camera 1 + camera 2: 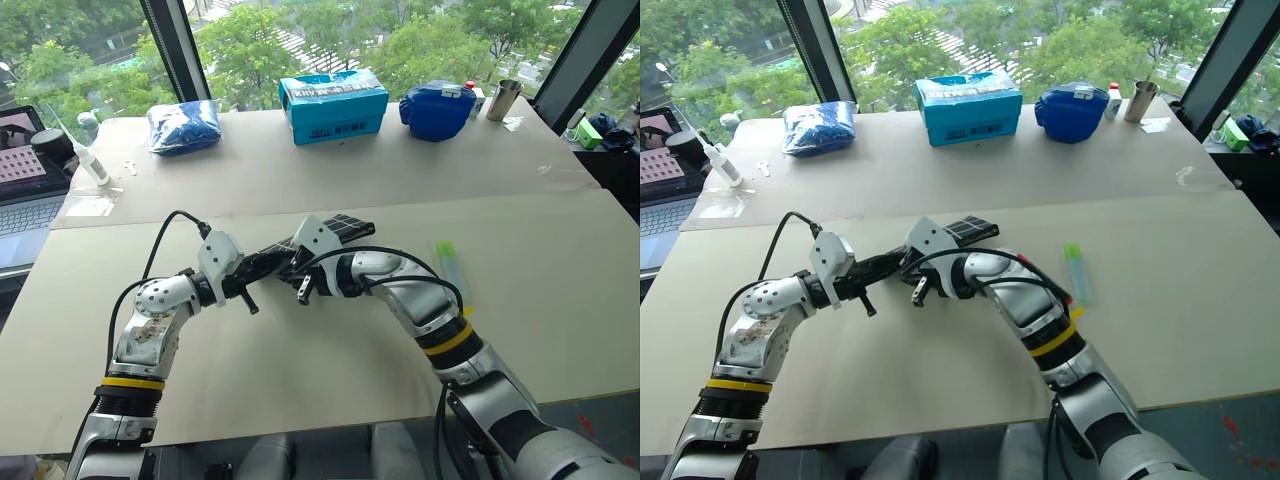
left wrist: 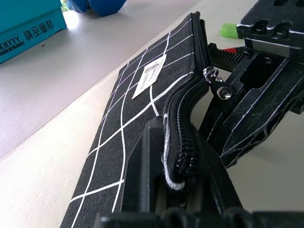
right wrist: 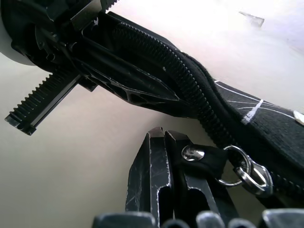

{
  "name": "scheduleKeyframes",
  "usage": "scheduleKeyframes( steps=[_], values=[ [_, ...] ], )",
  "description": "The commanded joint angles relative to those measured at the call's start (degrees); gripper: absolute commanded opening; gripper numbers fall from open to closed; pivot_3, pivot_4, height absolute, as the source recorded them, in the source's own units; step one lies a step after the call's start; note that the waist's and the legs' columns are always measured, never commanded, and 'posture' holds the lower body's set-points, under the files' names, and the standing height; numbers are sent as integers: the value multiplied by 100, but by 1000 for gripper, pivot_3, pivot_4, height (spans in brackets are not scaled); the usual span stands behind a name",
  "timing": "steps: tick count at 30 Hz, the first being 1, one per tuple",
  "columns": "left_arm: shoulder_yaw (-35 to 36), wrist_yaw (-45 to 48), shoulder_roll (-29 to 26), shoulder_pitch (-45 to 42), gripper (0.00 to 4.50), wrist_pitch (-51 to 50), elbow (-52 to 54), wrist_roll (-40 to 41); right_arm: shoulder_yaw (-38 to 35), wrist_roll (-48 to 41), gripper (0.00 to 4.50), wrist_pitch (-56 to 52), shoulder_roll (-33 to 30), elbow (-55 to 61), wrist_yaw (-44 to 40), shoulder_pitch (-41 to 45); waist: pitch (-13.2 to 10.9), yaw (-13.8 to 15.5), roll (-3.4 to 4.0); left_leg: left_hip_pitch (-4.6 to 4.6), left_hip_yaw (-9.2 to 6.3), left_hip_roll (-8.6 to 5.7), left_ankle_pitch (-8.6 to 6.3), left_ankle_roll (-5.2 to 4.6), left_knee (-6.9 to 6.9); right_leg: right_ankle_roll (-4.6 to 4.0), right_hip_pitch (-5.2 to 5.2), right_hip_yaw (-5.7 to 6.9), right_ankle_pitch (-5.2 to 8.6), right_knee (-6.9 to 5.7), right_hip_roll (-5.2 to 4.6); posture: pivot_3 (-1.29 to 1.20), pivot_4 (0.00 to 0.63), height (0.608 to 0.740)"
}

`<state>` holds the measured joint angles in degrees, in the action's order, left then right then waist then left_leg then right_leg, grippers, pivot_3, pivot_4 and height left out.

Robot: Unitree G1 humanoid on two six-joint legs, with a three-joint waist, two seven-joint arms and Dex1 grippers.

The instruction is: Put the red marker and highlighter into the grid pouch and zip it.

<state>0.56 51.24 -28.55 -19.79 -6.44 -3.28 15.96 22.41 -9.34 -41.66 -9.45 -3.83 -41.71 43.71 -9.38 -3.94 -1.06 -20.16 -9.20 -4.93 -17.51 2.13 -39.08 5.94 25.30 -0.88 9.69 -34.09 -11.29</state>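
Both grippers meet at the grid pouch (image 2: 142,90), mid-tabletop (image 1: 300,370).

The left gripper (image 1: 262,266) has its jaws clamped on the zipper-edge end; the right gripper (image 3: 164,164) pinches the zipper pull (image 3: 209,159). The flat black checked fabric runs toward 1 o'clock. The translucent green highlighter (image 1: 449,264) lies at 3 o'clock; a teal box (image 1: 333,105) and blue bags (image 1: 184,126) line the far edge.

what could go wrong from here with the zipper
The highlighter lies on the table outside the grid pouch; zipping now would leave it out. The right gripper pinches only the zipper pull by its tab, which could slip free. The left gripper clamps just the pouch's end, so a hard tug might twist it loose.
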Motion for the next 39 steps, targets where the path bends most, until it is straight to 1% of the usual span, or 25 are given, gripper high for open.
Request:
scheduleKeyframes(
  steps=[1,2,3,4,5,7,11,13,15,18,19,21,23,26,30,39],
  values=[
    [27,6,31,-129,0,-11,77,102,-353,-185,787,237,16,153,-68,155,0,2,0,0,0,0,0,0,0,0,0,0,0,0,0,0,150,740],
    [27,5,34,-130,0,-13,76,100,-487,-219,1161,116,14,118,14,197,0,2,0,0,0,0,0,0,-1,0,-1,0,0,0,0,0,150,740],
    [26,4,37,-125,0,-13,78,97,-576,-328,1428,0,-96,207,-104,196,0,2,0,0,0,0,0,0,-1,0,-1,0,0,0,0,0,150,740],
    [26,5,37,-115,0,-15,85,97,-684,-461,1886,-113,-217,345,-238,176,0,4,0,0,0,0,0,0,-1,0,-1,0,0,0,0,0,150,740],
    [32,10,32,-91,0,-20,107,106,-896,-672,2092,-323,-358,481,-370,170,0,5,0,0,0,0,0,0,-1,0,-1,0,0,0,0,0,150,740],
    [54,41,13,-28,0,-32,177,142,-1259,-1089,2092,-565,-742,874,-694,71,0,15,0,-2,0,0,0,0,-1,0,0,0,0,1,0,0,150,740],
    [107,173,-69,146,0,-61,387,274,-1962,-1717,2092,-826,-1837,1837,-1244,-528,0,80,-1,-5,-1,-2,-1,-1,-1,1,-2,2,-1,4,0,0,150,740],
    [112,224,-121,246,0,-100,480,321,-2362,-1836,2092,-774,-2337,2226,-1316,-940,0,127,-1,-4,-1,-1,-2,-3,0,1,-3,4,-1,4,0,0,150,740],
    [74,290,-182,367,0,-115,544,316,-2878,-1864,2092,-781,-2635,2344,-1049,-1212,0,133,-1,-6,1,-1,-3,-5,1,2,-4,4,0,5,0,0,150,740],
    [27,333,-211,513,0,-119,661,314,-3467,-1512,2092,-984,-2701,2009,-37,-1222,0,135,-1,-2,18,-1,-3,-5,-6,-3,-5,-5,-5,5,0,0,150,740],
    [22,343,-201,539,0,-136,693,335,-3539,-1337,2092,-1139,-2727,1894,319,-1224,0,148,-2,-2,20,-1,-3,-5,-6,-4,-5,-7,-8,4,0,0,150,740],
    [13,355,-166,565,0,-167,733,374,-3565,-936,2092,-1265,-2858,1858,863,-1505,0,184,-2,0,18,0,0,-3,-7,-5,-7,-5,-9,4,0,0,150,740],
    [-1,370,-155,571,0,-173,734,381,-3537,-746,2092,-1335,-2904,1882,1187,-1652,1,225,-3,0,17,0,0,-3,-8,-5,-8,-4,-9,2,0,0,150,740],
    [-28,404,-147,558,0,-146,689,370,-3504,-619,2092,-1328,-2911,1958,1431,-1843,1,257,-2,-4,22,-1,0,-2,-12,-4,-9,-6,-11,4,-1,0,150,740],
    [-33,438,-132,507,0,-97,592,350,-3564,-572,2092,-1533,-2743,1894,1781,-1990,1,254,-2,-3,24,0,0,-2,-13,-5,-10,-7,-13,6,0,0,150,740],
    [-27,437,-86,437,0,-118,555,358,-3543,-623,2092,-1686,-2560,1997,1921,-2393,1,290,-2,-2,23,0,0,-3,-13,-4,-14,-6,-14,8,0,0,150,740]
  ],
)
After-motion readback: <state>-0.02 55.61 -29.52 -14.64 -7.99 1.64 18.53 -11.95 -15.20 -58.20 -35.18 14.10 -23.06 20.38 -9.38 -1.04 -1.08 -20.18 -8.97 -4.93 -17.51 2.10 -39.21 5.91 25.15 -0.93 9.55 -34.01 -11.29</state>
